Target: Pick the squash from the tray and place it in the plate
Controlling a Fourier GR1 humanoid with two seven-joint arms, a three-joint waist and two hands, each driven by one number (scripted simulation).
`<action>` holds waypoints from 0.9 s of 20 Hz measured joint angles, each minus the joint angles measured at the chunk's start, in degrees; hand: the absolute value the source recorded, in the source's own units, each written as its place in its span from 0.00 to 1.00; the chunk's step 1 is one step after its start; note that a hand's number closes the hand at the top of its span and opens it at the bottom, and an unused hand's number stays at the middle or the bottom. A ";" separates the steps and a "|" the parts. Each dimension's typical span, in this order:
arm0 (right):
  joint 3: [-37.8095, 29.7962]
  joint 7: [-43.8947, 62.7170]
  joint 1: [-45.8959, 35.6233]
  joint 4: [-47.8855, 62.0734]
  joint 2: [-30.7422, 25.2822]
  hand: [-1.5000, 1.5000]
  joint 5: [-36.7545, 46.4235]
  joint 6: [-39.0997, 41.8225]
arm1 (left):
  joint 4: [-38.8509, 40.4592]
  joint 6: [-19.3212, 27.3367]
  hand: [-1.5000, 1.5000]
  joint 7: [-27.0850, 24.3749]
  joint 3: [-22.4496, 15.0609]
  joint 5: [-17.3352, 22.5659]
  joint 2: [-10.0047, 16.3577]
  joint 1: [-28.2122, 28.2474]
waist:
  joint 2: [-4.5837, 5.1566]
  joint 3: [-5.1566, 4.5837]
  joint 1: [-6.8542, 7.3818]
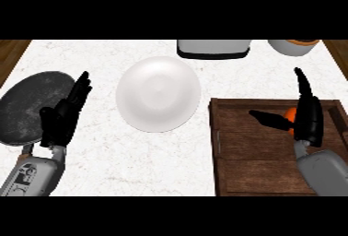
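White marble counter (pixel 88 55) bears a brown wooden tray (pixel 252 156) at four o'clock. Its small orange squash (pixel 291 113) sits between the black right hand (pixel 310 122)'s wide-spread thumb and straight fingers (pixel 303 90).

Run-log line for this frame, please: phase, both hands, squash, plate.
phase: pre-grasp | right hand: open, at squash in tray | left hand: open, resting at left | plate: no squash yet

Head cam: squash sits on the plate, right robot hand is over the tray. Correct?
Not quite. The squash is in the tray, not on the plate. The head view shows it as orange, partly hidden by the right robot hand. That robot hand is over the tray, as stated.
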 measured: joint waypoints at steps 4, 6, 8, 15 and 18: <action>-0.13 11.01 0.07 -9.01 -6.48 0.00 5.93 3.63 | -0.65 0.23 0.50 1.25 0.20 -0.48 -0.39 -0.01 | -0.32 -0.02 -0.52; -0.25 16.93 -0.67 -11.78 -10.06 0.00 6.58 8.91 | 0.02 0.07 0.50 1.01 0.56 -0.50 -0.45 -0.13 | -0.36 -0.07 -0.74; -0.33 22.92 -1.90 -13.88 -13.02 0.00 5.73 15.03 | 0.48 0.28 0.50 0.55 0.36 -1.09 -0.76 -0.10 | -0.38 -0.11 -0.74; -2.22 37.08 -3.51 -19.89 -20.02 0.00 -2.54 32.64 | 1.04 -0.43 0.50 1.38 1.27 -1.16 -1.03 -1.91 | -0.21 -0.01 -0.43; -3.20 39.49 -3.72 -20.27 -20.79 0.00 -5.46 36.80 | 1.52 -1.29 0.50 1.31 1.71 -1.14 -1.16 -2.16 | -0.11 0.02 -0.18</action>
